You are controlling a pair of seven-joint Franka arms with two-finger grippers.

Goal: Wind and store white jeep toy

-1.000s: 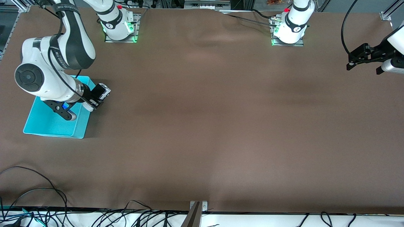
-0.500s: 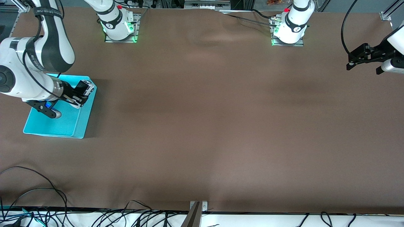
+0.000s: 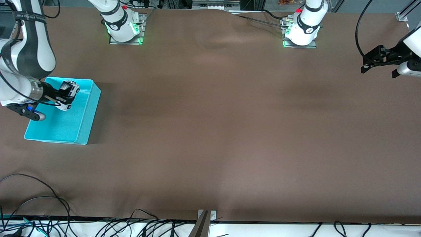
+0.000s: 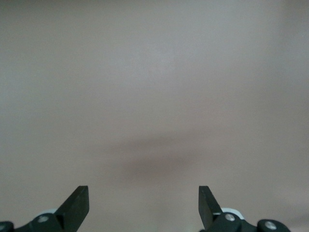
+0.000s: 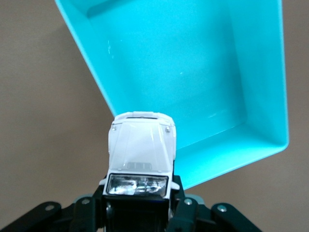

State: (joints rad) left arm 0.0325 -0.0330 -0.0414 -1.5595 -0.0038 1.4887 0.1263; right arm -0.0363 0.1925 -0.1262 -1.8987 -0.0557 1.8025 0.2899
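Observation:
My right gripper is shut on the white jeep toy and holds it in the air over the turquoise bin. In the right wrist view the jeep sits between the jaws with its white hood pointing out, over the bin's rim; the bin's inside is empty. My left gripper is open and empty, waiting above the left arm's end of the table. The left wrist view shows its two black fingertips wide apart over bare brown cloth.
The brown table cloth is bare between the bin and the left arm's end. Cables lie along the table edge nearest the front camera. The two arm bases stand at the table edge farthest from the front camera.
My right gripper has carried the jeep from beside the bin's edge toward the right arm's end of the table, to over the bin. The left arm has not moved.

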